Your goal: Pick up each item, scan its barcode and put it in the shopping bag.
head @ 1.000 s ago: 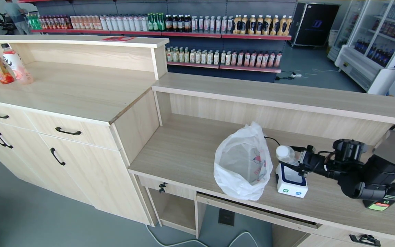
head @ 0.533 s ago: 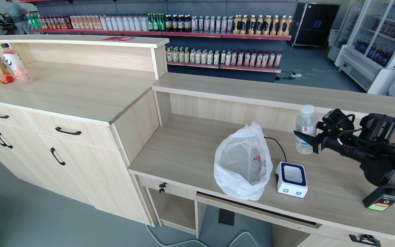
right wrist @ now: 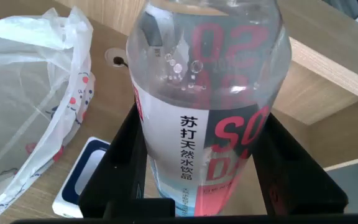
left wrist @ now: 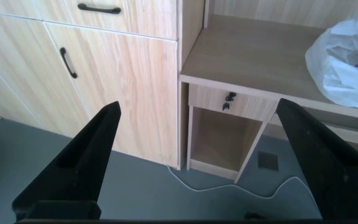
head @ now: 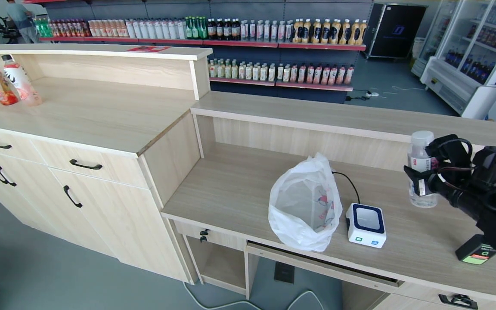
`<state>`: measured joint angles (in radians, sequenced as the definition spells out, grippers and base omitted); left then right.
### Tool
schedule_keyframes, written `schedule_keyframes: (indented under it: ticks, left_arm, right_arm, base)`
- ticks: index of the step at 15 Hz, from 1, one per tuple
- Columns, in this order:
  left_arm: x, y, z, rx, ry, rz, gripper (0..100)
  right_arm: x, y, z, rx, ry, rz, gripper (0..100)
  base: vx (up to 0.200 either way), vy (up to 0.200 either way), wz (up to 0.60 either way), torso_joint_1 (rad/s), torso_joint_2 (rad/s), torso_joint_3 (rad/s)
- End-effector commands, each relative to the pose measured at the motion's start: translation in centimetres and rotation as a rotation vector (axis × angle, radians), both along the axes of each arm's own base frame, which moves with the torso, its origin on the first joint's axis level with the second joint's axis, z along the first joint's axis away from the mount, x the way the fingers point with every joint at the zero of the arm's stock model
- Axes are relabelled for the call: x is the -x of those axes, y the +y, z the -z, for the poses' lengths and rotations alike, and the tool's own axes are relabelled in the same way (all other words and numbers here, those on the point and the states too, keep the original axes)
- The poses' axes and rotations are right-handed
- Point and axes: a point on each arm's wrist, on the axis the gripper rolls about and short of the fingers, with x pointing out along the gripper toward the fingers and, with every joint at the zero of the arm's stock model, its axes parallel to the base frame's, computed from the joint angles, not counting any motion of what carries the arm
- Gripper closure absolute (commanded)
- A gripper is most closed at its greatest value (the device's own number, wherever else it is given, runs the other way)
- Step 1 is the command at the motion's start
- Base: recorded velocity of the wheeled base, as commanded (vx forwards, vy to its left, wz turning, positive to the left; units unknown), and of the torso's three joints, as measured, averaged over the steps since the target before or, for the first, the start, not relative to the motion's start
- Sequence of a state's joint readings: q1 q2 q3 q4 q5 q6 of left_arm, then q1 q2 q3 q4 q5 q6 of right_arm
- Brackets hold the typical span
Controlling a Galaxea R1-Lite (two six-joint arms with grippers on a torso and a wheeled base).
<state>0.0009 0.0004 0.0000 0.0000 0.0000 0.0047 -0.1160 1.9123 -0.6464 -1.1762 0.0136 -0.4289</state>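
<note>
One bottle point(head: 420, 165) of clear water is the thing in hand. It stands upright, cap uppermost and long axis near vertical, and the right end effector point(head: 418, 181) is closed on its lower half with a finger pressed against each side of the label. The bottle is held over the right part of the table point(head: 239, 185), and it cannot be told whether its base touches the surface. The scanner point(head: 366, 224) lies to the robot's left of the bottle and lower, with its window facing up. The bag point(head: 304, 206) stands just beyond the scanner on the same side, touching or nearly touching it, with its mouth open upward. Both stations therefore lie leftward and downward from the bottle, with the scanner between bottle and bag. The right arm is much the nearer. To present a side barcode to the window, the bottle would probably have to be tipped off vertical. The left end effector point(left wrist: 197, 106) hangs low before the cabinet point(left wrist: 123, 56), its fingers spread wide and empty.
</note>
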Motion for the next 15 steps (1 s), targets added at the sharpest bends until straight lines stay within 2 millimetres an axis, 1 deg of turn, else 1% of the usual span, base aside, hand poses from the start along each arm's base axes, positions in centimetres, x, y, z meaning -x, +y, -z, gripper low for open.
schedule_keyframes:
  ticks: [1,2,3,6,7,9,10,12,13,15]
  left_arm:
    - [0.0,0.0,0.0,0.000,0.000,-0.001,0]
    - [0.0,0.0,0.0,0.000,0.000,-0.001,0]
    - [0.0,0.0,0.0,0.000,0.000,-0.001,0]
    - [0.0,0.0,0.0,0.000,0.000,-0.001,0]
    - [0.0,0.0,0.0,0.000,0.000,-0.001,0]
    - [0.0,0.0,0.0,0.000,0.000,-0.001,0]
    - [0.0,0.0,0.0,0.000,0.000,-0.001,0]
    - [0.0,0.0,0.0,0.000,0.000,-0.001,0]
    - [0.0,0.0,0.0,0.000,0.000,-0.001,0]
    - [0.0,0.0,0.0,0.000,0.000,-0.001,0]
  right_arm:
    - [1.5,0.3,-1.0,0.025,-0.015,0.005,100]
    - [1.5,0.2,-1.0,0.034,-0.012,0.013,100]
    - [1.5,0.1,-1.4,0.070,-0.030,0.013,100]
    - [0.9,0.6,-1.2,0.069,-0.061,0.002,100]
    - [0.2,1.4,-0.9,-0.005,-0.109,-0.043,100]
    - [-2.0,2.1,0.9,-0.115,-0.091,-0.130,100]
    - [-3.0,2.5,2.3,-0.160,-0.066,-0.142,100]
    - [-5.8,4.1,5.2,-0.274,-0.060,-0.178,100]
    - [-7.0,5.0,6.4,-0.305,-0.064,-0.200,100]
    - [-9.1,5.8,8.5,-0.303,-0.074,-0.220,100]
  base:
    - [0.000,0.000,0.00,0.000,0.00,0.000]
    - [0.000,0.000,0.00,0.000,0.00,0.000]
    - [0.000,0.000,0.00,0.000,0.00,0.000]
    - [0.000,0.000,0.60,-0.002,0.00,0.002]
    - [0.000,0.000,0.60,0.012,0.00,0.002]
    - [0.000,0.000,0.00,0.000,0.00,0.000]
    - [0.000,0.000,0.00,0.000,0.00,0.000]
    - [0.000,0.000,0.00,0.000,0.00,0.000]
    - [0.000,0.000,0.00,0.000,0.00,0.000]
    - [0.000,0.000,0.00,0.000,0.00,0.000]
